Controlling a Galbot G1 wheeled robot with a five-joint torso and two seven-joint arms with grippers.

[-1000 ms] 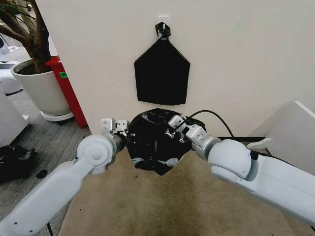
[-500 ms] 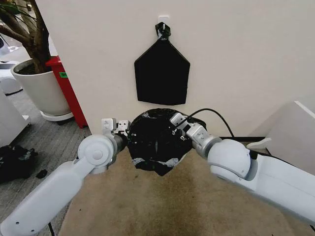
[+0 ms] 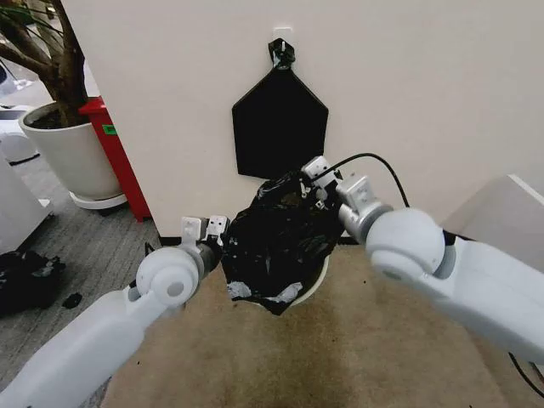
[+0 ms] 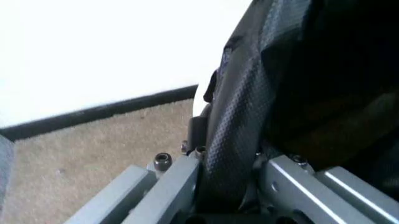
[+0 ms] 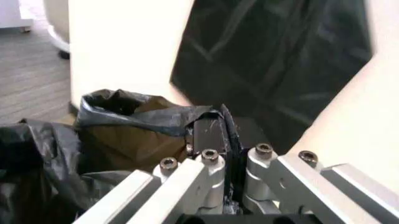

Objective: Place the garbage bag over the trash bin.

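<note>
Both claws hold the garbage bag (image 3: 276, 242) at opposite edges. Left claw (image 3: 204, 228) low, at the bag's left side, clenched on a fold of film; in the left wrist view the textured black plastic (image 4: 234, 121) is pinched between the fingers. Right claw (image 3: 327, 178) raised, up near the wall, clenched on the bag's hem; the right wrist view has a thin pleat of film (image 5: 227, 135) trapped between the fingers.

Bag hangs stretched between the two grips, over the carpeted floor (image 3: 280, 357), close against the wall. Its long axis runs on a slant, from low on the robot's left to high on the right. Mouth appears to face up and toward the wall; brownish inner face visible in the right wrist view.

Trash bin (image 3: 313, 287): only a sliver of pale rim shows at the bag's lower right edge, standing on the floor beneath the film.

Progress, as judged: bag gripped, spread and hanging over the bin. Cannot tell whether the hem has passed over the rim anywhere. Left to do: level the mouth, draw the hem down around the rim, release.

Flat black bundle (image 3: 280, 123) hangs on the wall above, untouched. Large plant pot (image 3: 72, 157) far left.
</note>
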